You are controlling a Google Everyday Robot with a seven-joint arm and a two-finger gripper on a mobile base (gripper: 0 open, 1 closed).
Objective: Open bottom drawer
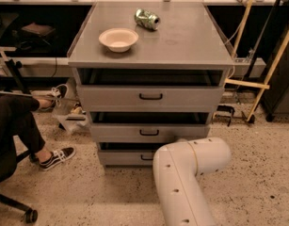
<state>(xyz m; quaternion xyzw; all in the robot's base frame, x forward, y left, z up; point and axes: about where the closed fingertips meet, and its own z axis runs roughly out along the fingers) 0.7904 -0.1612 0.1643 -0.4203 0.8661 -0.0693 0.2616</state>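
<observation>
The bottom drawer is the lowest grey front of the three-drawer cabinet. Its black bar handle shows only at its left end. The robot's white arm rises from the lower edge and bends at a rounded elbow in front of the drawer's right half. The gripper is hidden behind this arm, somewhere low by the bottom drawer's front. A dark gap shows above the bottom drawer front.
The middle drawer and top drawer sit above. A white bowl and a crushed can lie on the cabinet top. A seated person's leg and shoe are at the left. A wooden stand leans at the right.
</observation>
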